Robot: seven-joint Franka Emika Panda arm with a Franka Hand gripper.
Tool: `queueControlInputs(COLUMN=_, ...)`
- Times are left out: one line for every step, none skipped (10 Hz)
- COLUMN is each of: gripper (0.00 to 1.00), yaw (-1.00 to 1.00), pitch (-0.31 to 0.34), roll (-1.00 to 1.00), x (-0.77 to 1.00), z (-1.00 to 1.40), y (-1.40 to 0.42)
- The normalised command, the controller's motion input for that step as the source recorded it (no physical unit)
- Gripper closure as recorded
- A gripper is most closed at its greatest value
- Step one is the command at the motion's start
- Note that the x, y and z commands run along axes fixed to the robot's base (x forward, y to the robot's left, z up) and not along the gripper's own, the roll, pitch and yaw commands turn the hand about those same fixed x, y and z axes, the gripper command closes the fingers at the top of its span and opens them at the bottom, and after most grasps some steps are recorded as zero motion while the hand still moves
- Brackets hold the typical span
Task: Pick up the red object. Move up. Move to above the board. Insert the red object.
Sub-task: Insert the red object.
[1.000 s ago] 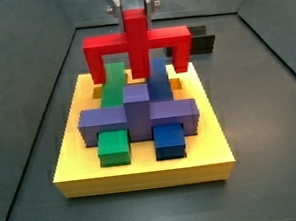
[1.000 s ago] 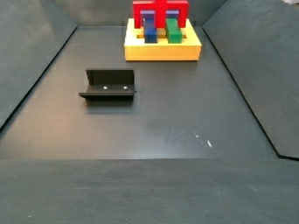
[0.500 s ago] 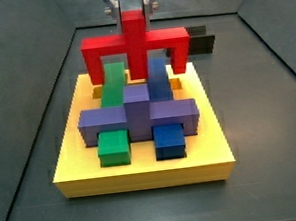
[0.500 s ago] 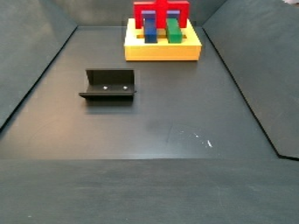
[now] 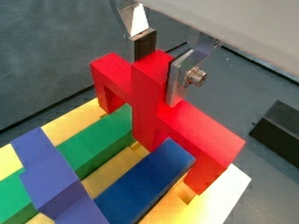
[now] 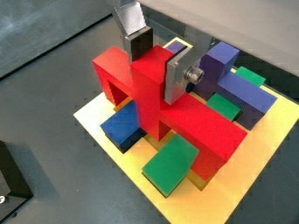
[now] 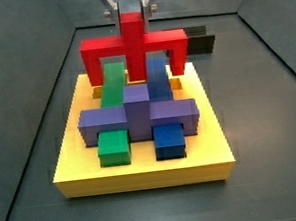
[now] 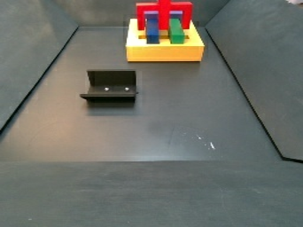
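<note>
I saw the gripper [image 5: 160, 54] clamping its brushed metal fingers [image 5: 184, 74] on the smooth matt-plastic red object [image 5: 176, 122] above the equally matt yellow board [image 7: 144, 170].

You see the red object [image 7: 133, 49], a bar with two legs and a stem, standing upright at the far edge of the yellow board [image 7: 144, 168]. The gripper [image 7: 129, 8] clamps its stem from above.

No real change noted: red object [image 7: 134, 46], held by gripper [image 7: 130, 14], still at about the same height above board.
</note>
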Motion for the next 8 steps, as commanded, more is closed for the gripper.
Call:
queueControlInputs(gripper=1.00, yaw=0.00, pitch=-0.051, roll=0.06, x=0.00, z=-0.39, y=0.00)
queueControlInputs(gripper=1.00, yaw=0.00, pitch=-0.051, roll=0.00, x=0.08, z=-0.39, y=-0.05)
queueControlInputs(gripper=1.00, yaw=0.00, pitch=0.000, roll=0.00, x=0.31, z=-0.28, y=-0.01)
queueControlInputs(gripper=1.00, yaw=0.00, pitch=0.000, roll=0.00, x=0.24, z=-0.26, y=0.00)
queueControlInputs(gripper=1.00, yaw=0.00, pitch=0.000, roll=0.01, x=0.11, z=-0.23, y=0.00)
queueControlInputs(gripper=1.00, yaw=0.00, pitch=0.000, roll=0.02, x=0.00, z=-0.25, y=0.03)
queueControlInputs(gripper=1.00, yaw=0.00, pitch=-0.004, roll=0.02, x=0.00, z=-0.24, y=0.03)
queueControlInputs(gripper=1.00, yaw=0.00, pitch=-0.026, roll=0.02, x=-0.03, z=-0.28, y=0.06)
